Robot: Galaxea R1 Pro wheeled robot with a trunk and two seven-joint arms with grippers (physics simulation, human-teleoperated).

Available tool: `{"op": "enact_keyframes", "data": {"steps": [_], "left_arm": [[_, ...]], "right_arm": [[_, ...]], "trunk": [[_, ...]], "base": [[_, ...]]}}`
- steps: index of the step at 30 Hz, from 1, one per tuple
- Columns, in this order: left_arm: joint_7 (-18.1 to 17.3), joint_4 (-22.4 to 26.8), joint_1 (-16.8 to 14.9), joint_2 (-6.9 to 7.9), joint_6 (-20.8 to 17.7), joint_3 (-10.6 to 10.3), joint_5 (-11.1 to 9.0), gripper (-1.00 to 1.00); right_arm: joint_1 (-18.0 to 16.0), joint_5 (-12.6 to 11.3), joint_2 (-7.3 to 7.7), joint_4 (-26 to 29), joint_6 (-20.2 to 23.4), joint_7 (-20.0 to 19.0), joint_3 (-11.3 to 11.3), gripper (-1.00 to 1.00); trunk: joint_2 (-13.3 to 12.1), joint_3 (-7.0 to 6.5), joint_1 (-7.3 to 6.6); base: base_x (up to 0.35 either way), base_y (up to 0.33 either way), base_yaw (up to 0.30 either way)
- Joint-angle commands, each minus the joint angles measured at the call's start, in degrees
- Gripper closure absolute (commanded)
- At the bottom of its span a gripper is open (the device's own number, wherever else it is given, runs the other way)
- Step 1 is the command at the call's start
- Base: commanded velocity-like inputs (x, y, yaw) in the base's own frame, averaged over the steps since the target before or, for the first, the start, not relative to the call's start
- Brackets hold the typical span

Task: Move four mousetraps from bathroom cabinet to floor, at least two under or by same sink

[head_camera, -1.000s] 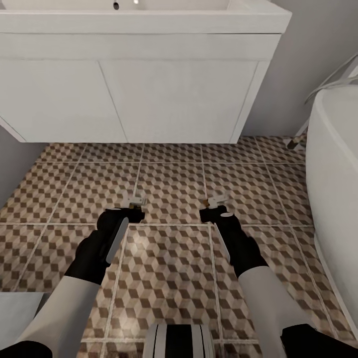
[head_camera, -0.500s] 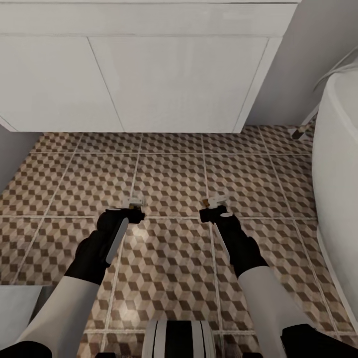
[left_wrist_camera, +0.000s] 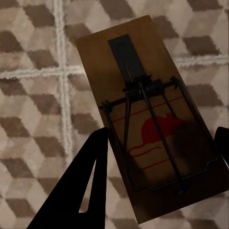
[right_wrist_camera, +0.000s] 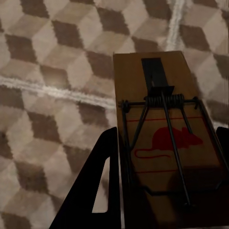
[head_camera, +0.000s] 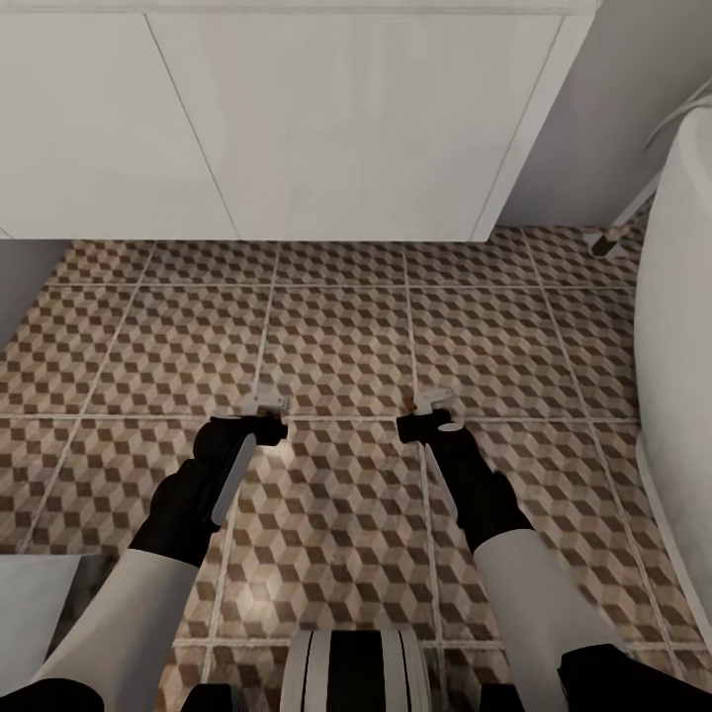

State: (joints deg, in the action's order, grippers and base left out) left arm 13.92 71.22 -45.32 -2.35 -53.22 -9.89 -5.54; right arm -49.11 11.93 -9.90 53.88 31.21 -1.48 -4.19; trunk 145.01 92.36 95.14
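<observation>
Two mousetraps are held above the cube-patterned bathroom floor. My left gripper is shut on one mousetrap, a brown board with a dark wire spring and a red mouse mark, gripped by its long edges. The other mousetrap, of the same look, sits between the black fingers of my right gripper, which is shut on it. The white front of the bathroom sink hangs ahead of both grippers, with tiled floor between. The cabinet is in view.
A white bathtub curves along the right side, with a slim chrome leg behind it. A grey wall closes the left. My base shows at the bottom edge.
The camera has moved: the sink unit has slid up the picture and its basin top has left the frame. Both grippers keep their place in view and their hold on the mousetraps.
</observation>
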Motion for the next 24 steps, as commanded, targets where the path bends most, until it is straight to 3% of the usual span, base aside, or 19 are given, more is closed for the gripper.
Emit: {"op": "enact_keyframes", "data": {"steps": [1,7,15,20,24], "left_arm": [[0.49,0.13,-0.03,0.0,-0.21,-0.05,-0.5,1.0],[0.53,0.46,-0.03,-0.02,-0.2,-0.05,-0.45,1.0],[0.58,5.68,-0.03,0.05,-0.14,-0.03,-0.4,1.0],[0.72,8.0,-0.04,-0.08,0.02,0.42,-0.17,1.0],[0.79,4.26,-0.9,-0.79,0.21,0.58,0.0,1.0]], "right_arm": [[-0.02,0.47,-0.01,0.08,0.35,-0.14,-0.04,1.0],[-0.02,0.47,-0.1,0.08,0.35,-0.11,-0.01,1.0],[-0.7,0.62,-0.1,0.29,0.35,0.13,0.03,1.0],[-4.87,0.64,-0.1,0.34,0.35,1.84,0.02,1.0],[-6.96,0.64,-0.1,0.34,0.43,2.75,0.03,1.0]], "trunk": [[0.03,0.26,0.01],[0.11,1.59,0.17],[0.11,1.59,0.17],[0.11,1.59,0.17],[0.11,1.59,0.17]], "base": [[0.0,0.0,0.0],[0.0,0.0,0.0],[0.0,0.0,0.0],[0.0,0.0,0.0],[0.0,0.0,0.0]]}}
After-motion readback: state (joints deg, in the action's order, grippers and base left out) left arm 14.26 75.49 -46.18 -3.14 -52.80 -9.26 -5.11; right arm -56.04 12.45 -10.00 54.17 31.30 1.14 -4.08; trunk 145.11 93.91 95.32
